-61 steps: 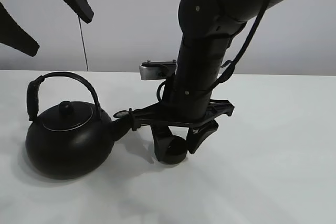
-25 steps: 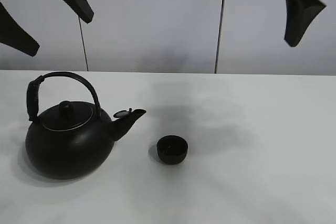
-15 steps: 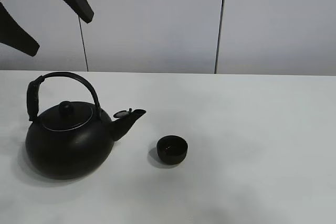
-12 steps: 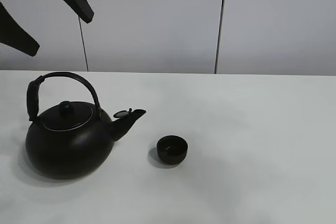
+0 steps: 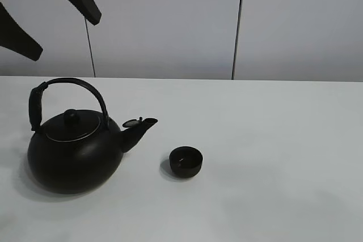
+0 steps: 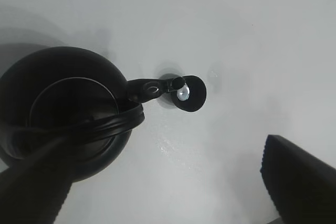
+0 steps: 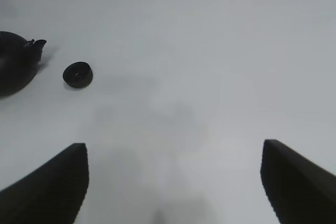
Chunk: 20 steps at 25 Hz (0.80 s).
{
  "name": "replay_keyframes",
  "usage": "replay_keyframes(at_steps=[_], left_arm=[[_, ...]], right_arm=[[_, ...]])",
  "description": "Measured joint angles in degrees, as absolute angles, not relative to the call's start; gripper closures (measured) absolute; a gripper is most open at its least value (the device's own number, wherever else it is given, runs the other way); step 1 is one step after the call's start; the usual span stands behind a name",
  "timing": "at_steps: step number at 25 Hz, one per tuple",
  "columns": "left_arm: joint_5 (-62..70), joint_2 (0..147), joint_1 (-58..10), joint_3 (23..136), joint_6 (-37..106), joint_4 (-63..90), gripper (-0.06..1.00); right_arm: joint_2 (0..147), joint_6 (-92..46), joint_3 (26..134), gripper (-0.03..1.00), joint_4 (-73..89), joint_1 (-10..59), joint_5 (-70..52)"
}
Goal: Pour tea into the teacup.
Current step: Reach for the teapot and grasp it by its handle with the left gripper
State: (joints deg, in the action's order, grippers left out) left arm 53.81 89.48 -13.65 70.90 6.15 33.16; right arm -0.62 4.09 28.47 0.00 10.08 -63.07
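The teacup (image 5: 186, 161), small, round and matte black, stands on the white table just right of the spout of the big black kettle (image 5: 74, 151). My left gripper (image 5: 65, 38) is open and empty, high above the kettle at the upper left. In the left wrist view the kettle (image 6: 63, 108) and teacup (image 6: 191, 94) lie far below the open left gripper (image 6: 163, 182). My right gripper (image 7: 175, 148) is open and empty, high and far right of the teacup (image 7: 77, 75) and kettle (image 7: 16, 69). It is out of the exterior high view.
The white table (image 5: 272, 140) stretches to the right of the cup and in front of it. A pale panelled wall (image 5: 170, 26) stands behind the table's far edge.
The right arm, which was down around the teacup, has risen up and away to the right and left the exterior view. The teacup stands free. Kettle and left gripper have not moved.
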Motion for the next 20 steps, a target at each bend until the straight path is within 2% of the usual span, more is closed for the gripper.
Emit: replay_keyframes(at_steps=[20], left_arm=[[53.6,89.5,-13.7,70.9,6.1,33.3,0.25]], right_arm=[[3.9,0.6,26.7,0.36,0.0,10.1,-62.0]])
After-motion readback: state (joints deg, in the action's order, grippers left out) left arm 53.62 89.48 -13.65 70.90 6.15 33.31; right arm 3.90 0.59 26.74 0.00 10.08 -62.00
